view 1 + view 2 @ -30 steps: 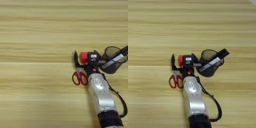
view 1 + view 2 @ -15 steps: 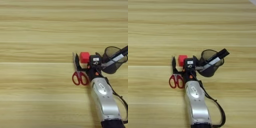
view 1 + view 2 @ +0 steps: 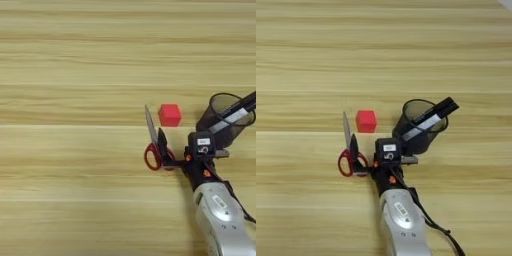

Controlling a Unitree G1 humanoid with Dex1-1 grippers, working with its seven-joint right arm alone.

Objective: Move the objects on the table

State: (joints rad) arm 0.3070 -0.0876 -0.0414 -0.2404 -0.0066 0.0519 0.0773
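Note:
A small red cube [image 3: 169,114] sits free on the table [image 3: 65,150]. Just in front of it lie the red-handled scissors [image 3: 152,150], their silver blades pointing away from me. My right gripper [image 3: 371,151] is open just short of the cube, and its left black finger [image 3: 353,149] lies over the scissors' handles. The other finger is mostly hidden under the black wrist box. To the right stands the black mesh pen cup [image 3: 420,126] with the black-and-silver marker [image 3: 431,117] leaning out of it.
The silver forearm [image 3: 402,225] comes up from the bottom edge, close to the cup's near side. Bare wood fills the left half and the far part of the table.
The gripper, which had the red cube between its fingers, has drawn back toward me. The cube is in the same place and now stands free. Scissors and cup have not moved.

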